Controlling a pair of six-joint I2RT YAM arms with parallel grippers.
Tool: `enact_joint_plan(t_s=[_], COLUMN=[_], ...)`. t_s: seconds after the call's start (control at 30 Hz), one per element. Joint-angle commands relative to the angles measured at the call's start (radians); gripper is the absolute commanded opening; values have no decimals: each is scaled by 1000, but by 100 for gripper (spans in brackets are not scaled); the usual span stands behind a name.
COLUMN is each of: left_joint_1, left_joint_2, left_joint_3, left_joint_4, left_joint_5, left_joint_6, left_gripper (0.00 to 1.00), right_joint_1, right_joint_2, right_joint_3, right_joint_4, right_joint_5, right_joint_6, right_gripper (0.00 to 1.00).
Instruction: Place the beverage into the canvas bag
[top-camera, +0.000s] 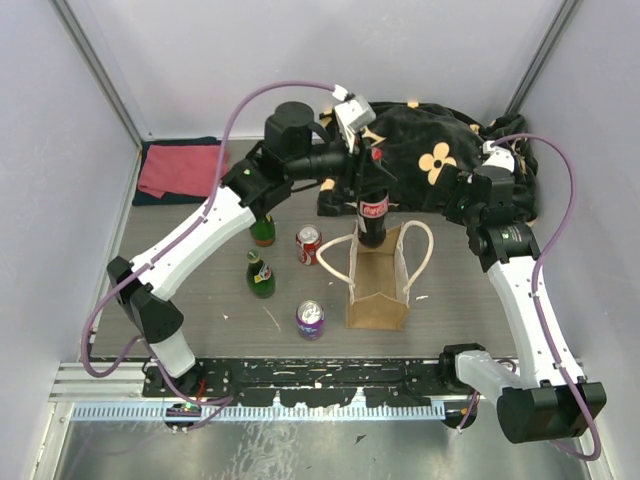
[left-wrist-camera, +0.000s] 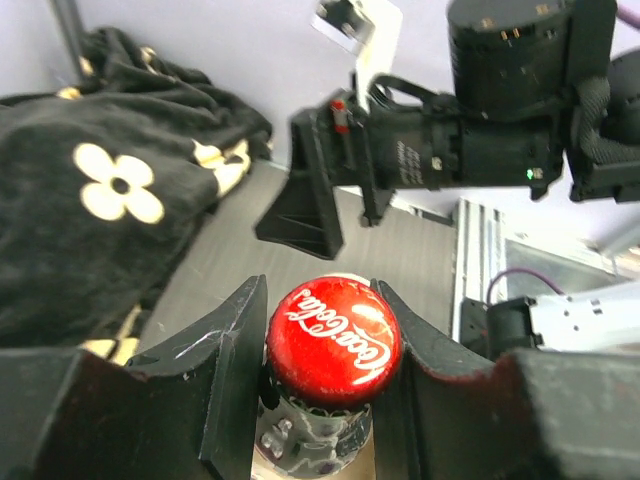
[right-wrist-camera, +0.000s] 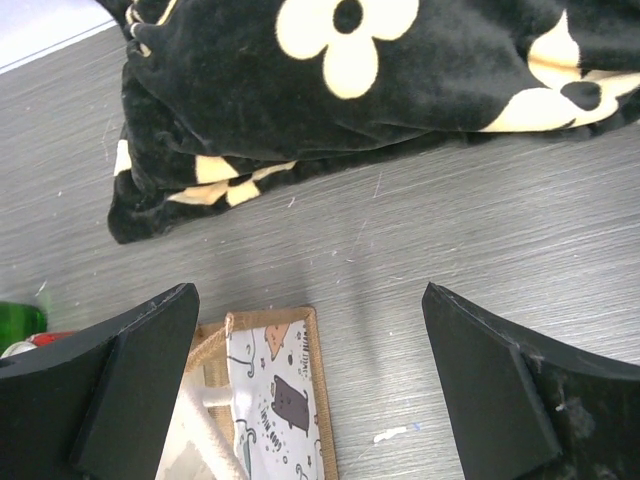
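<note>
We see the left gripper with its jaws pinching the upright Coca-Cola bottle below its red cap, at the far end of the canvas bag. The right gripper, jaws spread wide, hangs beyond the bag's far right corner.

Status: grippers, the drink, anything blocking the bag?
Left gripper shut on cola bottle, at canvas bag mouth. Right gripper open, empty, near bag. Nothing seen blocking.
</note>
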Motion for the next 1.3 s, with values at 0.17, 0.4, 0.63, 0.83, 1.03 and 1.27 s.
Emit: enact_joint_plan(t_s=[0.17,0.4,0.63,0.83,1.03,1.27], left_joint_1=[-54,-85,-102,-112,-122,-124], left_joint_2=[-34,-6,55,108,163,216], left_joint_3=[-28,-63,-48,-35,-21,-9], left_joint_4=[103,120,142,166,188,212], left_joint_5=[-44,-78,-95,-117,-141,-151], left_joint_6=[-23,-20,-17,-17,-14,-4], left_gripper=[0,0,0,0,0,0], right_joint_1=[-7,-10,-10,-11,-10,-11], right_joint_2=[-55,-73,-74,-66,-52,-51], right_joint_3=[-5,2,34,89,150,148], right_joint_4=[36,35,16,3,-14,-18], right_joint_5=[-40,-25,4,41,106,118], right_joint_6=[-10,4,26,37,65,50], right_gripper=[100,100,100,100,100,100])
